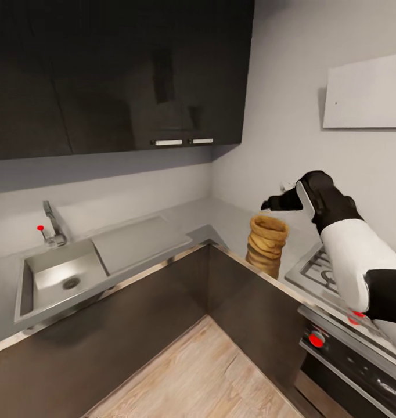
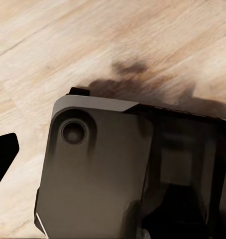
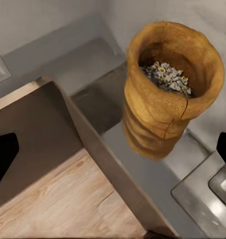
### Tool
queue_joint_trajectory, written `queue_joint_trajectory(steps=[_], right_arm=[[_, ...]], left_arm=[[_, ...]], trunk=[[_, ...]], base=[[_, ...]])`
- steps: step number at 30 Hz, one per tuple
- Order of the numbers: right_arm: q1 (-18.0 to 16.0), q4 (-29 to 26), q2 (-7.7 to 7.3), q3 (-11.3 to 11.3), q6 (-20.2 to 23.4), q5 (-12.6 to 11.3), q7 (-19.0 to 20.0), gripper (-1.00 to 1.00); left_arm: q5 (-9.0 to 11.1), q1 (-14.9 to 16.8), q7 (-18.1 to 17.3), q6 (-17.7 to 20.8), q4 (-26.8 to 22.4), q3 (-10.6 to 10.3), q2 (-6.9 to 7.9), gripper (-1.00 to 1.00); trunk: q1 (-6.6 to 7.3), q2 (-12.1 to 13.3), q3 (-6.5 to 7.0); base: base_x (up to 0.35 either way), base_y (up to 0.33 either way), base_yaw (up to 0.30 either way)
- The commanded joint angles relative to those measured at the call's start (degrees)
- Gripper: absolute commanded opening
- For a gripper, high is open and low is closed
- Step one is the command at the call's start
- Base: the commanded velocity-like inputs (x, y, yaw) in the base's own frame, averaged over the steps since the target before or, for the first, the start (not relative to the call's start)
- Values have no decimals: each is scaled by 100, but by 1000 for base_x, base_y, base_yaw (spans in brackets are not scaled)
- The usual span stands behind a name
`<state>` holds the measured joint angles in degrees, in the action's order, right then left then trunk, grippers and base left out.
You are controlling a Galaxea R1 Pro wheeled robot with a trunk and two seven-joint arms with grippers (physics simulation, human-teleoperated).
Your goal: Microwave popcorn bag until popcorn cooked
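The popcorn bag (image 1: 267,243), a tan ringed paper sack, stands upright on the grey countertop (image 1: 233,217) near the inner corner, just left of the gas hob. Whitish popcorn (image 3: 165,77) lies inside the bag (image 3: 163,99), seen from above in the right wrist view. My right gripper (image 1: 273,198) hovers open a little above and behind the bag's rim; its dark fingertips (image 3: 4,154) sit at the two sides of the right wrist view, apart from the sack. My left gripper (image 2: 3,154) hangs low over the wood floor, open and holding nothing. The microwave is out of view.
A steel sink (image 1: 29,290) with a faucet (image 1: 54,223) lies at the left. A gas hob (image 1: 323,270) and a steel oven with red knobs (image 1: 317,339) stand at the right. Glossy black cabinets (image 1: 117,75) hang overhead. My dark base (image 2: 103,169) rests on the floor (image 1: 204,377).
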<state>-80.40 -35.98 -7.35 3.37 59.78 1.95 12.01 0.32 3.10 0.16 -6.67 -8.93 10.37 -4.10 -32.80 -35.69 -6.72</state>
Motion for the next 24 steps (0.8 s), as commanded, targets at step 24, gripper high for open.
queue_joint_trajectory(steps=[24], right_arm=[[-1051, 1646, -284, 45, 22, -42, -543, 100]], left_arm=[[-8, -14, -7, -29, -3, 29, -13, 100]], trunk=[[394, 715, 313]], base=[[0, 0, 41]])
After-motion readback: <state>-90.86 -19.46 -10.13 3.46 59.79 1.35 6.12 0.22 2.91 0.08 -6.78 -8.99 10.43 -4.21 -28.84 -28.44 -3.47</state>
